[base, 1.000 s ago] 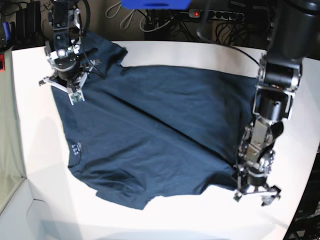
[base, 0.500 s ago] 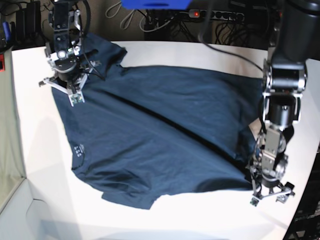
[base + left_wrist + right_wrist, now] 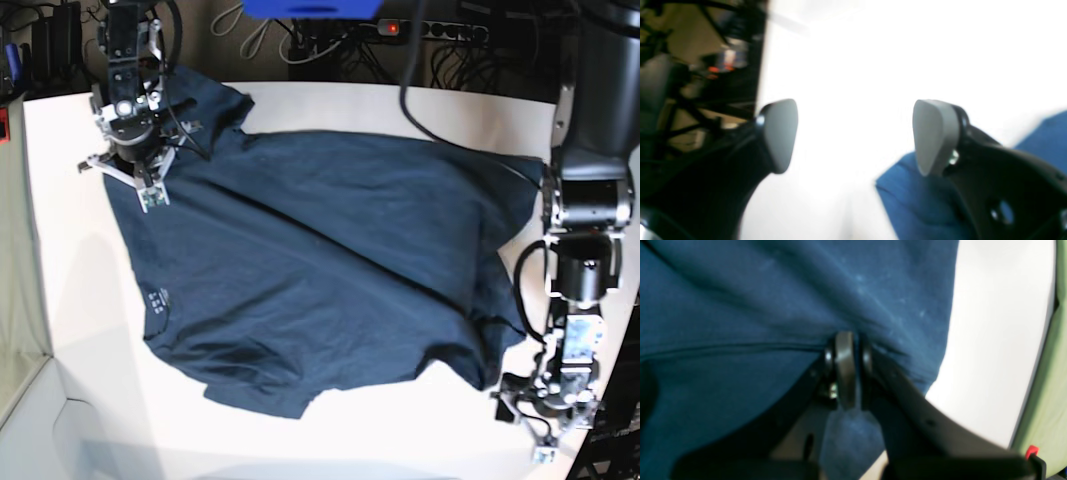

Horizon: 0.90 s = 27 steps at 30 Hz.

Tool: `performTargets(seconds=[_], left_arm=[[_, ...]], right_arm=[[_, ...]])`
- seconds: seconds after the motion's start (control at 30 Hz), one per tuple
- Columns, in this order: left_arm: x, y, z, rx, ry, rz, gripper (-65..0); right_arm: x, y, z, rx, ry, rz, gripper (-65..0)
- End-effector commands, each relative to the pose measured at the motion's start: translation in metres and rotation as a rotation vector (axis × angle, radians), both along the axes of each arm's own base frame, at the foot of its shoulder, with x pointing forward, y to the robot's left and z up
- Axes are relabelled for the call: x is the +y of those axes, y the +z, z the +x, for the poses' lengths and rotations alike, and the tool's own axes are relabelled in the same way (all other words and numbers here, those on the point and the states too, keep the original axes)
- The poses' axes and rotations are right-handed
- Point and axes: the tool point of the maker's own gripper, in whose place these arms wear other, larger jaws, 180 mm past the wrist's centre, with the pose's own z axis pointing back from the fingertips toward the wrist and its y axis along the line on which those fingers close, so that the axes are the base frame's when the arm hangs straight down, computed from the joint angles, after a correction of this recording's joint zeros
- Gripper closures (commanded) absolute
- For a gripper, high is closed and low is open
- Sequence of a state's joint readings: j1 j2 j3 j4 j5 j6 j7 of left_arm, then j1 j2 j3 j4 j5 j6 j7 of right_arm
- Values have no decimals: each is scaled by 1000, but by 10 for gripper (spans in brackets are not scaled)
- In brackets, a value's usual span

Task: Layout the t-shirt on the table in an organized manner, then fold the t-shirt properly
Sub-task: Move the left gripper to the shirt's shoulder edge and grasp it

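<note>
One t-shirt (image 3: 320, 270) on the tabletop (image 3: 70, 300), spread wide across the middle, dark navy, with a long diagonal crease running from far left down to near right. Its near hem sits back from the tabletop's near edge, leaving a broad white strip there, and there is more bare white along the left side, up to the grey-green panel (image 3: 15, 250) at that edge. Small white label mark (image 3: 153, 297) showing on the left part of the cloth. Two claws in play. The right claw (image 3: 848, 340), at the far left of the base view, has its pads pressed together with a ridge of the navy cloth pinched between them, close to the shirt's edge where white tabletop shows beside it. The left claw (image 3: 545, 420) is down at the near right corner, over bare tabletop just off the shirt's corner, fingers (image 3: 935, 133) spread wide with nothing between them, blue cloth visible behind one of them. No containers in sight.
</note>
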State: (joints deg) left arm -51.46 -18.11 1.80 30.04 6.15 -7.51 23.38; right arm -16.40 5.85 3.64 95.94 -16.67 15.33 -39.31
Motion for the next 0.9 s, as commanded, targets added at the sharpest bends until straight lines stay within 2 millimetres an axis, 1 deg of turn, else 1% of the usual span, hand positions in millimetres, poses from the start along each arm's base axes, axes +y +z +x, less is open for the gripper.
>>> performTargets(seconds=[0.0, 0.1, 0.17, 0.2, 0.27, 0.3, 0.37, 0.4, 0.5, 0.53, 0.6, 0.67, 0.7, 0.73, 0.8, 0.87], left_arm=[[9, 34, 12, -75, 11, 18, -514], [19, 40, 11, -76, 18, 27, -514], [26, 40, 8, -72, 27, 32, -514], [28, 34, 4, -54, 32, 33, -514], [30, 10, -8, 12, 44, 27, -514], [29, 3, -12, 29, 44, 30, -514], [25, -4, -20, 43, 35, 40, -514], [22, -13, -29, 58, 29, 48, -514], [19, -19, -52, 68, 39, 29, -514], [16, -19, -61, 65, 43, 6, -514], [11, -14, -77, 44, 46, -43, -514], [6, -11, -100, 61, 38, -58, -514], [6, -7, -112, 60, 38, -56, -514], [7, -8, -125, 70, 48, -56, -514], [9, -9, -153, 80, 59, -44, -514], [0, -15, -178, 85, 55, -47, -514]], right_arm=[[2, -22, -30, 143, -2, 10, -55], [2, -22, -30, 143, -2, 10, -55], [2, -21, -29, 142, -2, 10, -55], [2, -21, -29, 142, -2, 10, -55], [2, -21, -28, 140, -2, 10, -55], [2, -21, -28, 139, -2, 10, -55], [2, -20, -26, 136, -2, 10, -55], [2, -20, -26, 136, -4, 10, -56], [0, -19, -26, 134, -6, 7, -64], [-1, -19, -25, 131, -7, 6, -81], [-1, -15, -21, 116, -4, 4, -141], [1, -4, -14, 80, 6, 1, -212], [2, 2, -12, 62, 9, 0, -248], [2, 9, -9, 42, 11, -3, -273], [5, 25, -2, -7, 16, -5, -312], [5, 40, 5, -50, 18, -8, -329]])
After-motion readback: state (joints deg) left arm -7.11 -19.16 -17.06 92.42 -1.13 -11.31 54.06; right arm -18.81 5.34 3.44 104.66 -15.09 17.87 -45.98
